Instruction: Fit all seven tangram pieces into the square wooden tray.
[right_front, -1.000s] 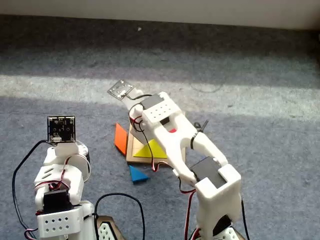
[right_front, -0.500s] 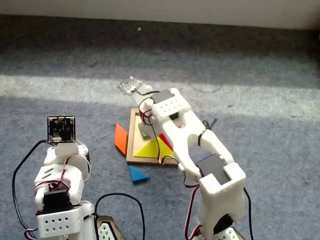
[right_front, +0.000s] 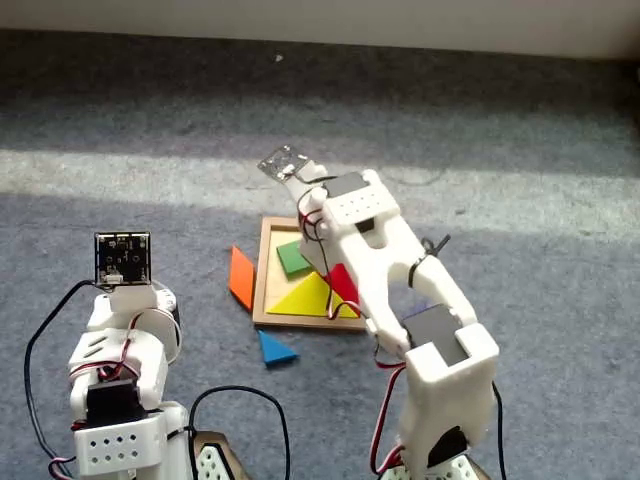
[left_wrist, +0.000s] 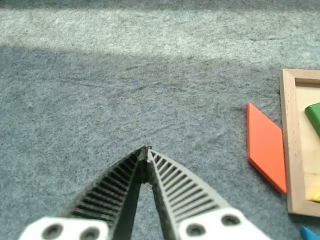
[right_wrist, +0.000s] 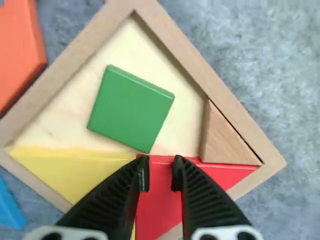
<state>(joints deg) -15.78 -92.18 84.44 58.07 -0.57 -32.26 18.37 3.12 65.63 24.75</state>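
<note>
Red triangle (right_wrist: 218, 174) half hidden under right pincer (right_wrist: 159, 167), narrowly parted; left pincer (left_wrist: 146, 150) closed.

White arms (right_front: 385, 250); black ribbed end effector (left_wrist: 146, 149)

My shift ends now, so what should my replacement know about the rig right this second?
Left gripper: shut, empty, above the carpet.
Right gripper: slightly open, empty, over the red triangle.
In the tray: red triangle, yellow triangle, green square lying askew, brown triangle.
To do: orange piece, blue triangle and purple piece, all on the carpet beside the tray.
</note>
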